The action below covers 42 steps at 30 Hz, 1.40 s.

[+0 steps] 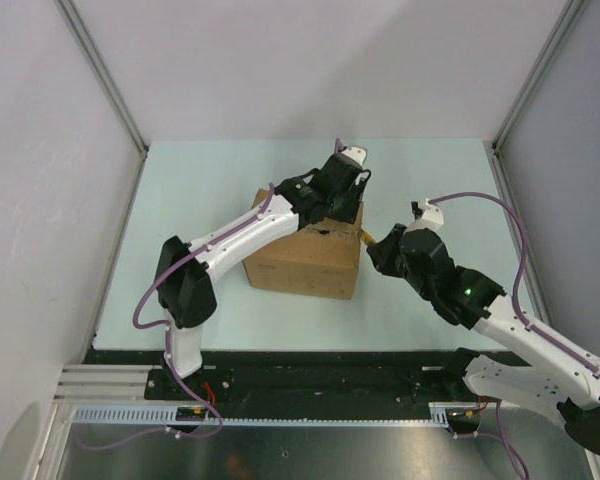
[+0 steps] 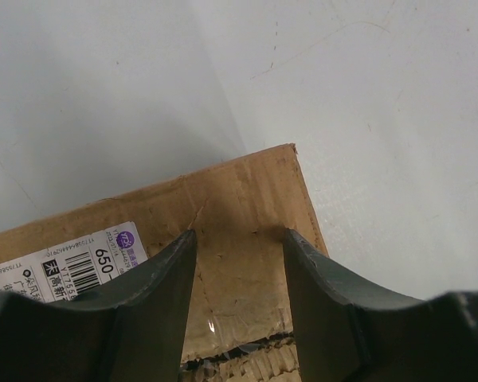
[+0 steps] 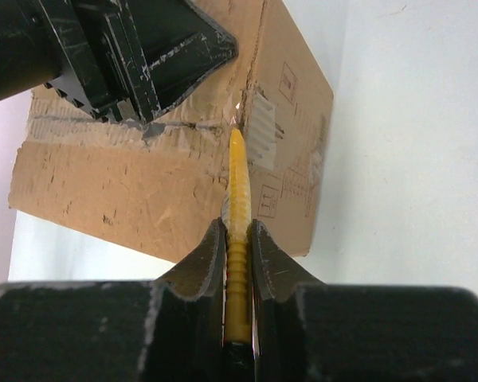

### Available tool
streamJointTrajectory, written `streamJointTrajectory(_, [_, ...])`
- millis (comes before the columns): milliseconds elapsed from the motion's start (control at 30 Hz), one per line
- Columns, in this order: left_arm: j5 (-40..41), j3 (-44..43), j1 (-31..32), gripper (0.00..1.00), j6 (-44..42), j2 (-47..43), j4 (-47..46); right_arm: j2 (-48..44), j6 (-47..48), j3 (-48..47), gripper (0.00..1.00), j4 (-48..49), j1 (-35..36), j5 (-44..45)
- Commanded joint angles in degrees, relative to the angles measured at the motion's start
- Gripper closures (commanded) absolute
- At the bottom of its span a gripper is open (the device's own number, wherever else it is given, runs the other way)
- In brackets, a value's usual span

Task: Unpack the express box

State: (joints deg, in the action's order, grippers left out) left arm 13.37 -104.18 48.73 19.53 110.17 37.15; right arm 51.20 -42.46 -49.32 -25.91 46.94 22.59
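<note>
pale green table (image 1: 200,180), white walls (image 1: 310,60)

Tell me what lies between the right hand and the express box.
A yellow knife in the right hand reaches the express box at its taped seam, seen in right wrist view.

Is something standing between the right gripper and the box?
Nothing visible. The right gripper holds a yellow knife whose tip meets the box at its taped seam. The left gripper sits over the box top, near that seam.
</note>
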Motion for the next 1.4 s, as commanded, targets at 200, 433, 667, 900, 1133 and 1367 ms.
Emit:
streamJointTrajectory(200, [-2.03, 4.25, -0.13, 0.47, 2.71, 4.97, 7.59, 0.13, -0.96, -1.3, 1.0, -11.09, 1.84, -9.4])
streamJointTrajectory(433, [-2.38, 3.81, -0.13, 0.46, 2.36, 5.14, 7.59, -2.06, -1.84, -1.3, 1.0, -13.46, 0.96, -11.95])
streamJointTrajectory(667, [-2.91, 2.58, -0.13, 0.46, 2.09, 4.97, 7.68, -5.58, -2.1, -1.3, 1.0, -12.85, -1.93, -16.17])
streamJointTrajectory(900, [-4.14, -2.33, -0.21, 0.34, 0.51, 2.42, 7.68, -8.13, -1.75, -1.92, 1.0, -10.83, -7.02, -18.1])
streamJointTrajectory(1133, [-7.12, -11.12, -1.09, 0.1, -1.86, -2.32, 7.59, -8.92, 2.2, -4.47, 1.0, -7.93, -15.46, -24.93])
streamJointTrajectory(1367, [-36.13, -15.17, -8.64, 0.03, -2.39, -7.33, 7.24, -8.57, 7.91, -6.13, 1.0, 2.6, -24.96, -47.96])
